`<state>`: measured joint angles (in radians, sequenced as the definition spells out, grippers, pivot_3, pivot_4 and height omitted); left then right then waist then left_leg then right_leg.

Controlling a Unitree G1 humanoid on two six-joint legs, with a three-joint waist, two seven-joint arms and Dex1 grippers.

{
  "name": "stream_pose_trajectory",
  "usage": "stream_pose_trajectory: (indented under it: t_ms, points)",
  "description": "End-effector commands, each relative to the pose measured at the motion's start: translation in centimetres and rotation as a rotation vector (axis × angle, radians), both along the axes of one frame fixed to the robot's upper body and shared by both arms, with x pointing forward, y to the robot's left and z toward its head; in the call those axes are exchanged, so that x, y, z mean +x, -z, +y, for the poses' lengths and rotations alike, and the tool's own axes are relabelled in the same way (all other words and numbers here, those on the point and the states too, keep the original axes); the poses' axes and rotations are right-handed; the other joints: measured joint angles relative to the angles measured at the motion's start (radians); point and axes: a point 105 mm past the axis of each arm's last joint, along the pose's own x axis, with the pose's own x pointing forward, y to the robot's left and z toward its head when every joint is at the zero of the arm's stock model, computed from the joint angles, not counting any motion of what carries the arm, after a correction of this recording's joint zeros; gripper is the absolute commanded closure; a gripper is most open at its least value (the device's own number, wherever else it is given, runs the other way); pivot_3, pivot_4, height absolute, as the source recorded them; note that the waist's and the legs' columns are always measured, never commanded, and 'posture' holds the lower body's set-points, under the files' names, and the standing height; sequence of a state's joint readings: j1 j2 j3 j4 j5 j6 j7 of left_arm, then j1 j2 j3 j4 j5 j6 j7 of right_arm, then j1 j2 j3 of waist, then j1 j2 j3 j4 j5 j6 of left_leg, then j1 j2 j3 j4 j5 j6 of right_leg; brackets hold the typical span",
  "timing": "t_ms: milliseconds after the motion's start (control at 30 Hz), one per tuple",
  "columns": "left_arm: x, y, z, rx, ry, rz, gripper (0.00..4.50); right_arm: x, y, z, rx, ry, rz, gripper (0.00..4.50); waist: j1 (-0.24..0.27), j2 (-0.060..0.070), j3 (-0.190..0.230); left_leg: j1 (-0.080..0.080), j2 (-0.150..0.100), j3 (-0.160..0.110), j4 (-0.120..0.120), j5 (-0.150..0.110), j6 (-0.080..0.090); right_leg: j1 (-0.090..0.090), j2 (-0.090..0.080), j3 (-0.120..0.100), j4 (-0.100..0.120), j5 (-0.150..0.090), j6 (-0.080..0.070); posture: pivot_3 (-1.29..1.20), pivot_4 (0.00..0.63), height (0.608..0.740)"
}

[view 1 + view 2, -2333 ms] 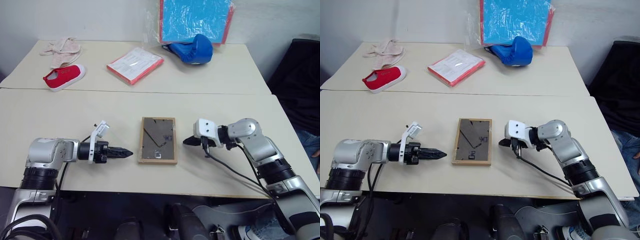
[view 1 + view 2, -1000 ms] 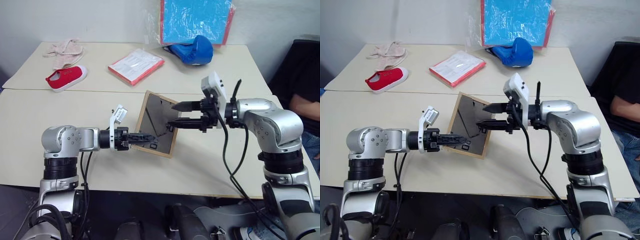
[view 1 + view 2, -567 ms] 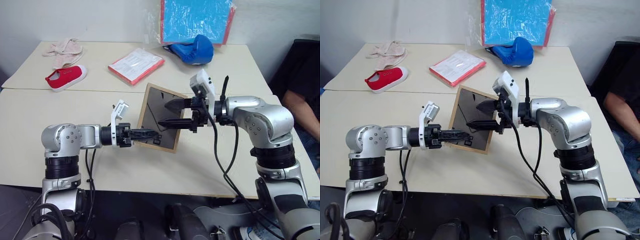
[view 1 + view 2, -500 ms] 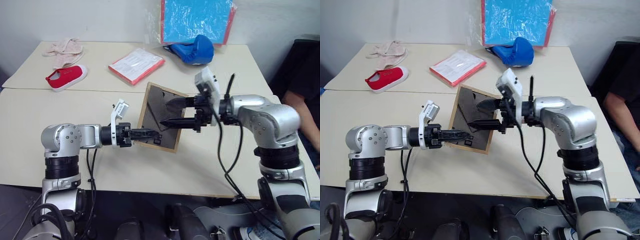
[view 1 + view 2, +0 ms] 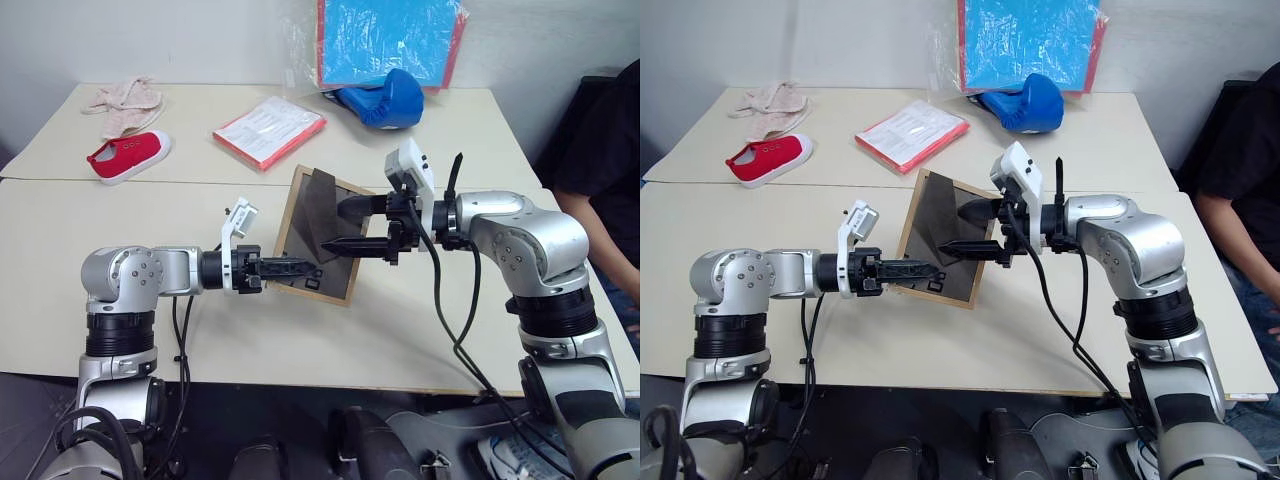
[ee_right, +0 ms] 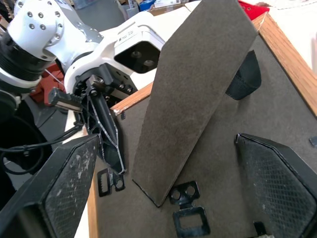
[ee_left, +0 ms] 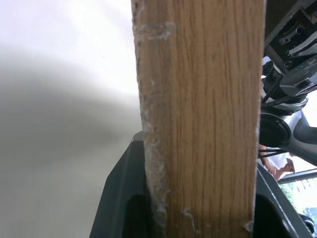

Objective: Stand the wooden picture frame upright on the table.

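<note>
Wooden picture frame (image 5: 318,240) is held tilted above the table (image 5: 420,320) at picture centre, its lower edge clamped by the left gripper (image 5: 300,266); the right gripper (image 5: 345,226) is spread wide beside its fold-out stand (image 6: 193,94).

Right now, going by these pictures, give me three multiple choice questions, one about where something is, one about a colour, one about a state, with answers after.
1. Where is the red shoe?
A. on the far table, robot's left
B. beside the blue glove
C. under the picture frame

2. What colour is the glove by the wall?
A. red
B. blue
C. beige

3. How is the wooden picture frame placed?
A. flat, back up
B. lifted and tilted, left claw shut on its edge
C. standing alone

Answers:
1 A, it lies near the pink cloth, far left.
2 B, it is blue.
3 B, the frame leans off the table, its stand folded out between the open right claw fingers.
</note>
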<state>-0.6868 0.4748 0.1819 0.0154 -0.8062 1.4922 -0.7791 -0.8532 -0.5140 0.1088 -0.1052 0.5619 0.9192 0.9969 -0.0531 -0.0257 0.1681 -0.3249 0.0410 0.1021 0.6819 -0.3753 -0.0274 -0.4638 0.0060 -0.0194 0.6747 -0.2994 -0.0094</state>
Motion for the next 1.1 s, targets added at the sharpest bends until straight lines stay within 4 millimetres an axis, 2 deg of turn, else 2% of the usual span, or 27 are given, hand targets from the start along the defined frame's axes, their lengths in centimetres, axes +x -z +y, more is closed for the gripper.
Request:
stream_pose_trajectory:
  t_ms: [33, 100, 167, 300, 367, 433, 467, 533, 633, 767, 833, 900, 1000, 1100]
  points:
    - [-0.1, -2.4, -0.8, -0.053, 0.056, -0.095, 3.27, -3.3, -1.6, 1.0, 0.047, -0.18, -0.003, 0.0, 0.002, 0.0, 0.0, 0.0, 0.0, 0.0, 0.0, 0.0, 0.0, 0.0, 0.0, 0.0, 0.0, 0.0, 0.0, 0.0, 0.15, 0.74]
    - [0.2, -2.2, -0.6, -0.047, 0.043, -0.092, 3.27, -5.2, -2.2, 0.8, 0.071, -0.267, 0.023, 0.0, 0.002, 0.0, 0.0, -0.001, 0.0, -0.001, 0.0, 0.0, 0.0, 0.0, 0.0, -0.001, -0.001, 0.0, 0.0, 0.0, 0.15, 0.74]
    - [0.5, -2.1, -0.4, -0.043, 0.033, -0.091, 3.27, -5.6, -2.2, 0.4, 0.055, -0.266, 0.017, 0.0, 0.004, 0.0, 0.0, -0.002, 0.0, -0.002, 0.0, 0.0, 0.0, 0.0, 0.0, -0.002, -0.001, 0.0, 0.0, 0.0, 0.15, 0.74]
    - [0.9, -2.2, -0.2, -0.047, 0.024, -0.085, 3.27, -3.0, -1.4, -1.3, -0.031, -0.071, -0.069, 0.0, 0.002, 0.0, 0.0, -0.002, 0.0, -0.003, 0.0, 0.0, 0.0, 0.0, 0.0, -0.002, -0.002, 0.0, 0.0, 0.0, 0.15, 0.74]
    - [0.9, -2.2, -0.1, -0.049, 0.028, -0.084, 3.27, -0.9, -0.9, -2.7, -0.12, 0.06, -0.218, 0.0, 0.001, 0.0, 0.0, -0.002, 0.0, -0.003, 0.0, 0.0, 0.0, 0.0, 0.0, -0.002, -0.002, 0.0, 0.0, 0.0, 0.15, 0.74]
    - [0.8, -2.3, -0.2, -0.05, 0.035, -0.084, 3.27, 1.2, -0.2, -5.3, -0.268, 0.179, -0.443, 0.0, 0.004, -0.001, 0.001, -0.003, 0.0, -0.003, 0.0, 0.0, 0.0, 0.0, 0.0, -0.002, -0.003, 0.0, 0.0, 0.0, 0.15, 0.74]
    - [0.8, -2.4, -0.2, -0.05, 0.037, -0.084, 3.27, 1.6, 0.0, -6.0, -0.315, 0.189, -0.52, 0.0, 0.005, -0.001, 0.001, -0.003, 0.0, -0.003, 0.0, 0.0, 0.0, 0.0, 0.0, -0.002, -0.003, 0.0, 0.0, 0.0, 0.15, 0.74]
    - [0.7, -2.4, -0.2, -0.046, 0.042, -0.087, 3.27, 1.7, 0.2, -7.1, -0.33, 0.191, -0.57, 0.0, 0.007, -0.002, 0.001, -0.004, -0.001, -0.003, 0.0, 0.0, 0.001, -0.001, 0.0, -0.002, -0.005, 0.001, 0.001, 0.0, 0.15, 0.74]
    - [0.5, -2.6, 0.0, -0.043, 0.044, -0.086, 3.27, 1.9, 0.7, -8.7, -0.401, 0.197, -0.811, 0.0, 0.007, -0.002, 0.001, -0.005, -0.001, -0.003, -0.001, 0.0, 0.001, -0.001, 0.001, -0.002, -0.006, 0.001, 0.002, 0.0, 0.15, 0.74]
    - [0.6, -2.8, 0.2, -0.04, 0.042, -0.085, 3.27, 1.8, 1.7, -7.8, -0.491, 0.095, -1.259, 0.0, 0.002, -0.002, 0.001, -0.004, -0.001, -0.003, 0.0, 0.0, 0.001, -0.001, 0.001, -0.002, -0.006, 0.001, 0.002, 0.0, 0.15, 0.74]
    - [0.7, -3.2, 0.1, -0.049, 0.046, -0.08, 3.27, 1.7, 0.8, -6.1, -0.455, 0.07, -1.511, 0.0, -0.004, -0.002, 0.002, -0.004, -0.001, -0.002, 0.0, 0.0, 0.0, -0.001, 0.001, -0.001, -0.005, 0.001, 0.002, 0.0, 0.15, 0.74]
    - [0.7, -3.4, 0.1, -0.055, 0.052, -0.077, 3.27, 1.4, 0.1, -4.6, -0.39, 0.052, -1.679, 0.0, -0.008, -0.002, 0.002, -0.003, -0.001, 0.0, 0.0, 0.001, 0.0, -0.001, 0.001, 0.001, -0.003, 0.001, 0.002, 0.0, 0.15, 0.74]
    - [0.6, -3.5, -0.1, -0.052, 0.059, -0.076, 3.27, 1.6, -0.1, -3.0, -0.319, 0.037, -1.801, 0.0, -0.007, -0.002, 0.002, -0.001, 0.0, 0.001, 0.0, 0.001, -0.001, -0.001, 0.002, 0.001, -0.001, 0.0, 0.001, 0.0, 0.15, 0.74]
    - [0.6, -3.7, -0.2, -0.064, 0.07, -0.067, 3.27, 2.7, 0.4, -2.0, -0.339, 0.037, -1.861, 0.0, -0.003, -0.002, 0.002, -0.001, 0.0, 0.001, -0.001, 0.001, -0.001, -0.001, 0.001, 0.002, -0.001, 0.0, 0.0, 0.0, 0.15, 0.74]
